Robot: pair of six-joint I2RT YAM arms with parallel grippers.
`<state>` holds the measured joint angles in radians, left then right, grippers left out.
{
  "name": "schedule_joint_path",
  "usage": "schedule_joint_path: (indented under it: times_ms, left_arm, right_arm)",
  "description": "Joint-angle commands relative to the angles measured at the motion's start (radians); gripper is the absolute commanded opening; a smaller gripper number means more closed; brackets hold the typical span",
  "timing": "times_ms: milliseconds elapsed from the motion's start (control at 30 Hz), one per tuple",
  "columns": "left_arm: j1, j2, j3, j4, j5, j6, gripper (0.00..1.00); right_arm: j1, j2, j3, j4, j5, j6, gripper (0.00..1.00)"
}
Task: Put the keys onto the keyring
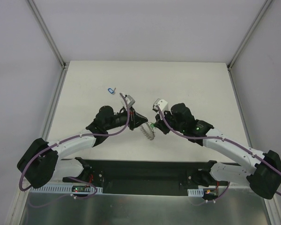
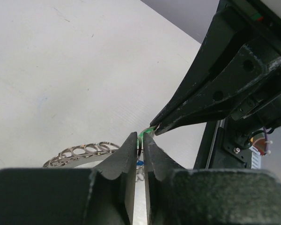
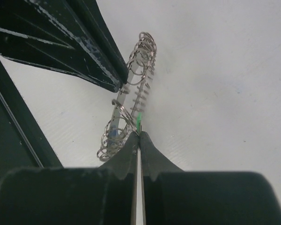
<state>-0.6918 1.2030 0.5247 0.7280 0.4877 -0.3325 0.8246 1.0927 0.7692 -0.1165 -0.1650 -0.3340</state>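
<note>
**Right wrist view.** The right fingers (image 3: 136,140), nearest the lens, are pressed together and pinch the head of a green key (image 3: 138,119) at their tips. The key lies against the rim of the keyring (image 3: 131,79), a grey metal band edged with small wire loops. The keyring stands on edge and runs away from the lens over the white bench (image 3: 225,70). The left fingers (image 3: 116,80) enter from the upper left, and their tips meet the band partway along it. A blue bit (image 3: 113,133) shows behind the nearest loops, too small to identify.

**Left wrist view.** The left fingers stand almost together, closed on the edge of the keyring, whose looped rim curves off to the left. The green key sits just above their tips, held in the point of the right fingers, which come in from the right.

**Top view.** The two pairs of fingers meet tip to tip over the middle of the bench. The keyring hangs tilted just on the near side of them, and whether it touches the bench cannot be told. A blue key (image 1: 112,90) lies alone farther back and to the left, well apart from the keyring.
</note>
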Motion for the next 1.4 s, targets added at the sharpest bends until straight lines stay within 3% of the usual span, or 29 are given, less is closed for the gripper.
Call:
schedule_joint_path:
  times_ms: [0,200,333,533,967,1367]
  left_arm:
    - [0.008,-0.017,-0.029,0.082,0.012,0.003,0.16]
    - [0.008,-0.077,0.011,-0.131,0.054,0.156,0.47]
    - [0.009,-0.085,0.072,-0.252,0.135,0.254,0.56]
    - [0.008,-0.010,0.147,-0.309,0.308,0.361,0.48]
    - [0.008,0.115,0.204,-0.325,0.384,0.490,0.42]
    - [0.006,0.171,0.238,-0.325,0.402,0.472,0.24]
  right_arm:
    - [0.007,0.024,0.028,0.000,0.016,-0.051,0.01]
    - [0.013,0.044,0.093,-0.083,-0.005,-0.129,0.01]
    - [0.019,0.052,0.119,-0.130,-0.005,-0.169,0.01]
    - [0.027,0.059,0.147,-0.164,-0.004,-0.194,0.01]
    - [0.051,0.056,0.166,-0.176,0.010,-0.203,0.01]
    - [0.061,0.062,0.170,-0.178,0.009,-0.201,0.01]
